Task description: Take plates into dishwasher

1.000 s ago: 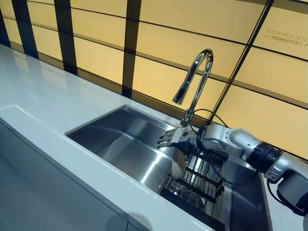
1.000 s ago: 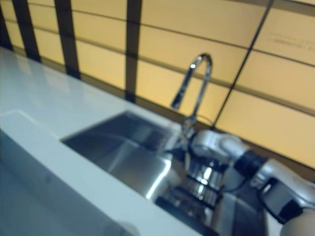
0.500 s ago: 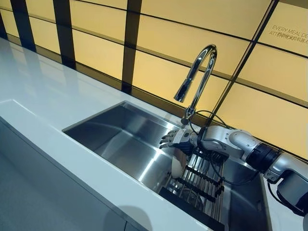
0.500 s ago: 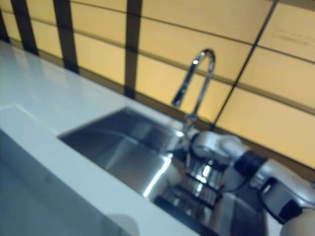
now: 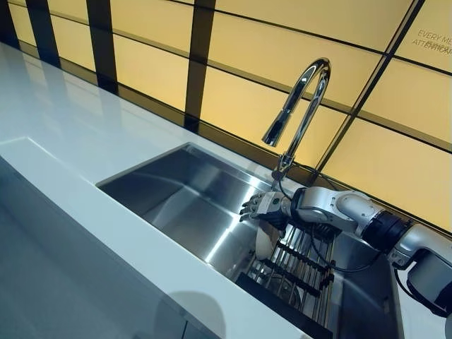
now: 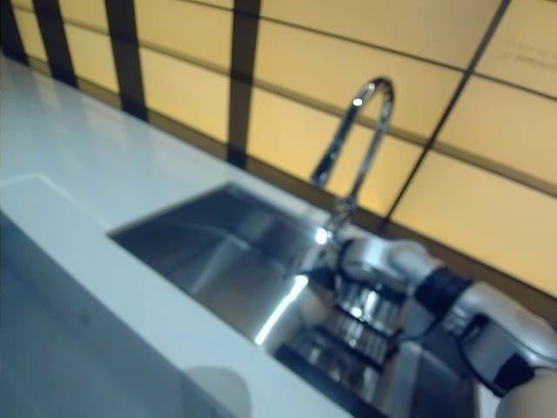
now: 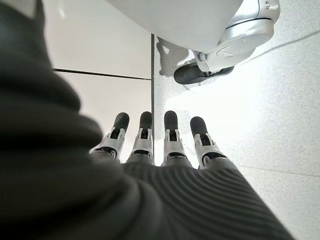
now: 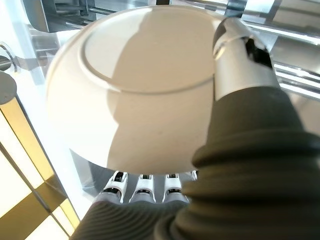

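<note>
1. Nearest me runs the white countertop, smooth and glossy, with the square-cornered steel sink sunk into it.
2. My left hand hangs low over the floor, fingers straight, holding nothing.
3. At the sink's right sits the dark wire rack; my right hand is open around the glossy cream plate standing on edge in it, thumb over the rim, fingers behind.
4. I'd lift it straight up until it clears the rack (glazed ceramic slips), then turn away.
5. Beyond stands the curved chrome faucet.
</note>
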You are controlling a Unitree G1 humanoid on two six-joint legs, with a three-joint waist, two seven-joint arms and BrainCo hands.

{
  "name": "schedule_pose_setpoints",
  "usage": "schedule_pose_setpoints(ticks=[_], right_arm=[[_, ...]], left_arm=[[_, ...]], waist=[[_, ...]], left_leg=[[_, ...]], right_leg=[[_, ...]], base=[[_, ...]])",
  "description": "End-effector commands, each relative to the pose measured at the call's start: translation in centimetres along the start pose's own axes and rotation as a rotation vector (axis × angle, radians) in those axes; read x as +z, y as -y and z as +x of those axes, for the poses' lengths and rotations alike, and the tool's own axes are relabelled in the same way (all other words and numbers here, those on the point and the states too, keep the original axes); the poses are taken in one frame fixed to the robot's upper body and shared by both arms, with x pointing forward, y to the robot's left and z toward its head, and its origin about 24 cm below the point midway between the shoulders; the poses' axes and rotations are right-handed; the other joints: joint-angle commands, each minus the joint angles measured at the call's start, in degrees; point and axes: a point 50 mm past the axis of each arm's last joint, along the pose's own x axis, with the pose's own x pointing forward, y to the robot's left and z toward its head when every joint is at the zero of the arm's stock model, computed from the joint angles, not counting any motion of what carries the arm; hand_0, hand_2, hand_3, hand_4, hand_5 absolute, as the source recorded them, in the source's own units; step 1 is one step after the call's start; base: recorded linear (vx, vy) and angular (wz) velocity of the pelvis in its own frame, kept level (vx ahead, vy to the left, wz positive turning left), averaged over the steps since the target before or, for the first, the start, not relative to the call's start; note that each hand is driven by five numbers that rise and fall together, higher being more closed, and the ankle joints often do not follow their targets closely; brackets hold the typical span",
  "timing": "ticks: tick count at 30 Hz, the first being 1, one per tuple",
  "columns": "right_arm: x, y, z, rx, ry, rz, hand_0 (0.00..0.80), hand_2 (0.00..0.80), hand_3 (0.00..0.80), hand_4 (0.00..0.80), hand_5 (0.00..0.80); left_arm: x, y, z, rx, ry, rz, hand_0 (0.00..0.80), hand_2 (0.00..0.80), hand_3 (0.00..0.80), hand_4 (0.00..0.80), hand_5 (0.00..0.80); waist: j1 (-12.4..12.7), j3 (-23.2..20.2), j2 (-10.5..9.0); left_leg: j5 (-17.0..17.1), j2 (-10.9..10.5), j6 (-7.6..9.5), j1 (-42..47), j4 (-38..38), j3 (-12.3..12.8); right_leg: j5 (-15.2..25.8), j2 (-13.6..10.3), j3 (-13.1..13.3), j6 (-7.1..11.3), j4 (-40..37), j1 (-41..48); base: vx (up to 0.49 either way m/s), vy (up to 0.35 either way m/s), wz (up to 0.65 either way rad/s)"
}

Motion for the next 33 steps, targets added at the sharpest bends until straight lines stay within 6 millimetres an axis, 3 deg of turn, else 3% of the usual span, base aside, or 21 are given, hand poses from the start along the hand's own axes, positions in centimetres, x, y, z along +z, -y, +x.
schedule_pose_setpoints(ticks=[1, 19, 33], right_arm=[[-2.9, 1.6, -2.1, 0.011, -0.097, -0.105, 0.000, 0.000, 0.000, 0.000, 0.000], [-3.3, 2.1, -2.5, 0.034, -0.105, -0.131, 0.000, 0.000, 0.000, 0.000, 0.000], [-4.1, 1.1, -3.7, 0.081, -0.125, -0.132, 0.000, 0.000, 0.000, 0.000, 0.000]], left_arm=[[-0.9, 0.0, -0.1, -0.014, -0.043, 0.063, 0.000, 0.000, 0.000, 0.000, 0.000], [-0.8, -0.6, -0.1, 0.003, -0.036, 0.063, 0.000, 0.000, 0.000, 0.000, 0.000], [-1.0, -0.7, -0.2, 0.009, -0.038, 0.061, 0.000, 0.000, 0.000, 0.000, 0.000]], waist=[[1.33, 0.10, -0.77], [1.68, 0.79, -1.28], [1.20, 0.60, -1.47]], left_leg=[[-0.44, -0.61, 1.69, -2.84, -0.66, 3.40], [-0.09, -0.66, 1.76, -3.73, -0.66, 2.86], [-0.16, -0.63, 1.77, -3.64, -0.66, 3.01]], right_leg=[[-3.62, 0.81, -2.45, 2.66, 0.16, 2.48], [-3.32, 0.89, -2.83, 2.67, 0.16, 1.93], [-3.34, 0.91, -2.54, 2.65, 0.16, 2.00]], base=[[-0.016, -0.011, 0.04], [-0.003, -0.002, 0.02], [0.000, 0.000, 0.00]])
